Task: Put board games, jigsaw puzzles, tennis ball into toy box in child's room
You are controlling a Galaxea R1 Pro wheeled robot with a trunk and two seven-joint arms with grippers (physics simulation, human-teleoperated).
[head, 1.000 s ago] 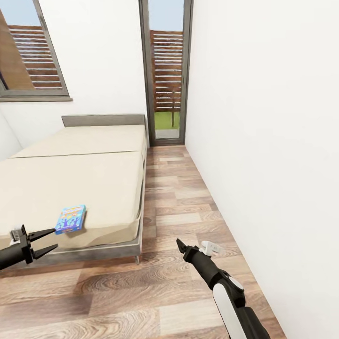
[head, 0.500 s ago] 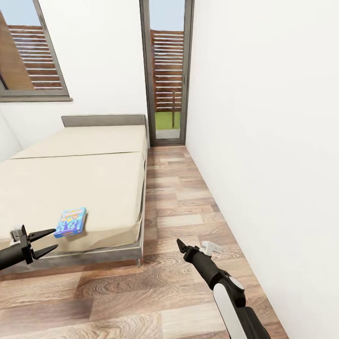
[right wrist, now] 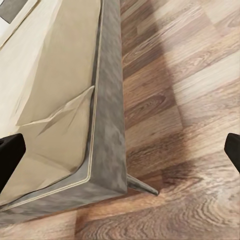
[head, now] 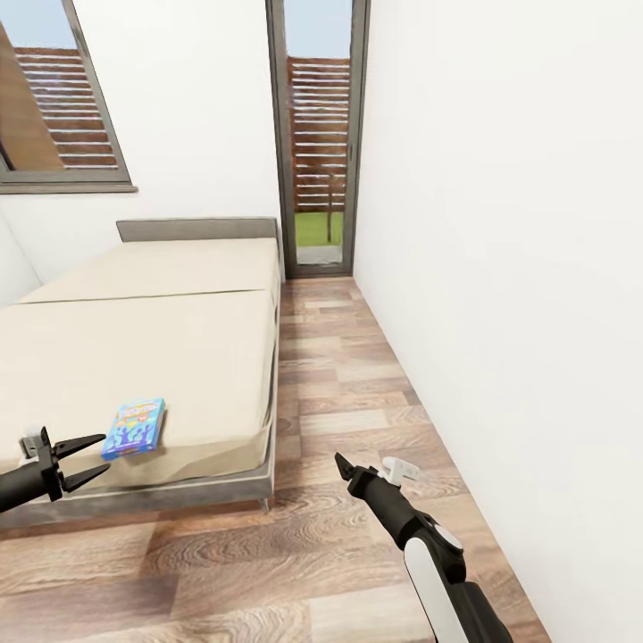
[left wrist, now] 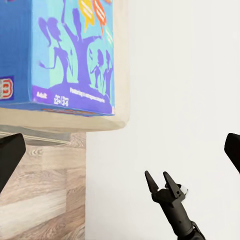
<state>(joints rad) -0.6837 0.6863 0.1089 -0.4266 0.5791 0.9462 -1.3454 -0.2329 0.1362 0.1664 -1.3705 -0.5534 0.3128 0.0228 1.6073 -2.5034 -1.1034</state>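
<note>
A small blue board game [head: 134, 428] with colourful print lies flat near the foot corner of the beige bed [head: 152, 339]. My left gripper [head: 92, 457] hovers open just short of the bed's foot edge, a little left of the box and apart from it. The left wrist view has the blue board game [left wrist: 70, 50] close ahead on the mattress corner, with my black fingertips [left wrist: 10, 155] spread wide. My right gripper [head: 371, 464] hangs open over the wood floor beside the bed, holding nothing. The right wrist view looks down on the bed's grey frame corner [right wrist: 107, 125].
A white wall [head: 500, 268] runs close along the right. A strip of wood floor [head: 339, 357] leads between the bed and this wall to a tall narrow window [head: 317, 143]. The grey headboard [head: 196, 228] stands at the far wall under another window [head: 62, 98].
The whole view has crept a little towards the bed, so the bed's foot edge and the blue box sit slightly lower in the picture. Both arms keep their pose, grippers still open.
</note>
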